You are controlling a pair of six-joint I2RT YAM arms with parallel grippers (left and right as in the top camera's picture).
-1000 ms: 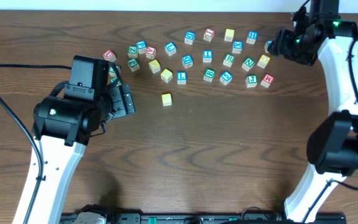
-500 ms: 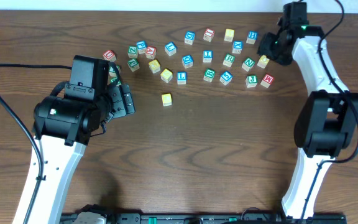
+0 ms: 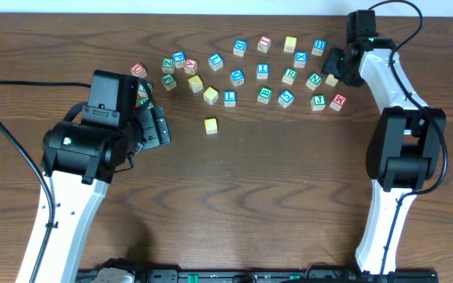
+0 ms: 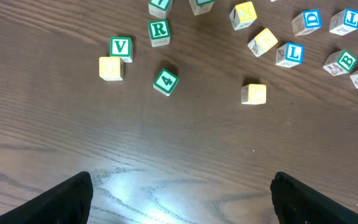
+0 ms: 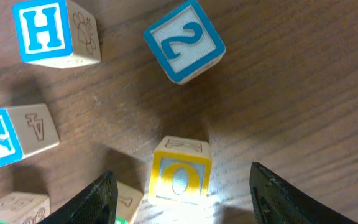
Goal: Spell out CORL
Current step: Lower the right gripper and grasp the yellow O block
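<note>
Wooden letter blocks lie scattered across the far part of the table. A yellow O block point(image 5: 180, 177) sits on the table between the open fingers of my right gripper point(image 5: 185, 208), which hovers over it at the far right point(image 3: 338, 66). The O block shows partly in the overhead view point(image 3: 333, 79). A blue L block point(image 4: 289, 54) point(image 3: 230, 97) and a green R block point(image 4: 159, 31) lie ahead of my left gripper point(image 4: 179, 202), which is open and empty above bare wood point(image 3: 160, 126).
Near the O block are a blue 2 block point(image 5: 185, 42), a blue H block point(image 5: 48, 31) and a blue X block point(image 5: 5, 138). A green V block point(image 4: 121, 48), a green 4 block point(image 4: 166, 81) and a lone yellow block point(image 4: 253, 93) point(image 3: 211, 125) lie nearer the left arm.
My right gripper has swung left and down from the far right corner to over the O block. The left arm and the blocks have not moved.
</note>
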